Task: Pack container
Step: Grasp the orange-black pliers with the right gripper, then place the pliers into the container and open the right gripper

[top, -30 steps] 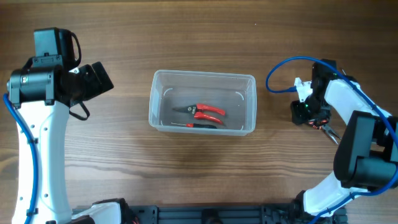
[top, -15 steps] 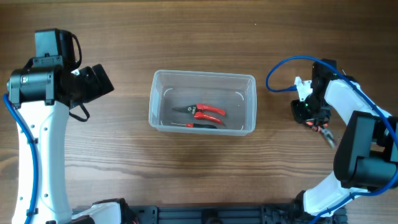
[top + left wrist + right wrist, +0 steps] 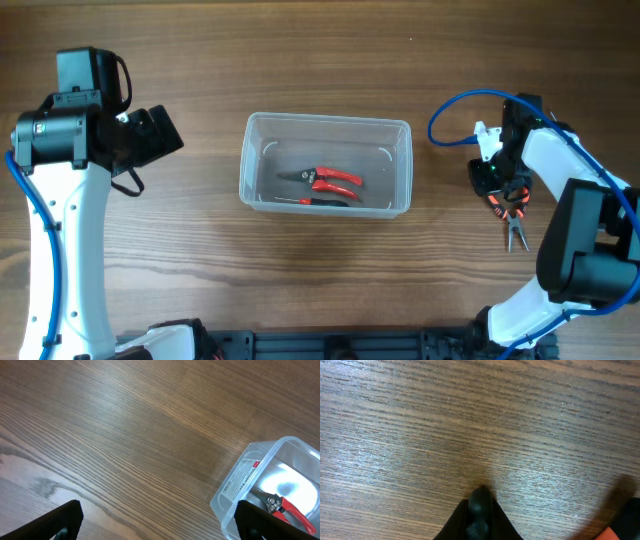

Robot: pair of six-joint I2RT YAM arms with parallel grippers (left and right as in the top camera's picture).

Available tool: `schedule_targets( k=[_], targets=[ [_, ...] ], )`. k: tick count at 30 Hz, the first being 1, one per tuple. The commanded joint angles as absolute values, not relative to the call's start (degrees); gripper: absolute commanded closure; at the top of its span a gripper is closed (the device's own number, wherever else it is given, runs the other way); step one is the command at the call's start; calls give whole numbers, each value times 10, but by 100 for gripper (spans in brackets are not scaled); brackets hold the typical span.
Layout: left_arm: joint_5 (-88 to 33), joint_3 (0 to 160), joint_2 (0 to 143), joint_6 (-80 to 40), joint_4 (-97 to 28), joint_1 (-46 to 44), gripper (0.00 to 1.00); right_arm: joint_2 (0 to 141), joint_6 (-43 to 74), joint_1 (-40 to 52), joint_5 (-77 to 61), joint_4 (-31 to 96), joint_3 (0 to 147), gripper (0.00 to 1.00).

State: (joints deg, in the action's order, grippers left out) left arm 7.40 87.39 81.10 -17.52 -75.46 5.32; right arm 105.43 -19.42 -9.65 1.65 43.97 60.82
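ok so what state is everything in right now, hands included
container, upright, no lid, two tools inside
red-handled cutters, lying flat in the container
dark tool, lying flat beside them in the container
pliers, outside the container, held in the right hand
left hand, open, empty
right hand, closed on the pliers

In the overhead view the container (image 3: 246, 165) stood mid-frame with its top open, though red-handled shears (image 3: 333, 180) and a darker tool (image 3: 325, 201) took up the middle and lower part of its floor. Bare table (image 3: 300, 280) ran along all four walls. At right, red-handled pliers (image 3: 514, 224) were held in the right gripper (image 3: 498, 192).
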Motion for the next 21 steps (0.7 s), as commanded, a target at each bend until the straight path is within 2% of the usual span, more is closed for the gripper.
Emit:
schedule_targets(
  k=[1,5,13,16,21],
  targets=[
    [69,873,814,-185,-755,56,0,1067,-188,-98,11,409,592,96],
    [69,873,814,-185,-755,56,0,1065,-133,-87,5,419,622,96],
    [69,873,814,-185,-747,56,0,1020,-115,-7,-30,583,834,96],
    [69,873,814,-185,-742,56,0,1001,-119,55,-36,629,914,96],
    [69,873,814,-185,-740,56,0,983,-170,219,-35,642,986,96]
  ],
)
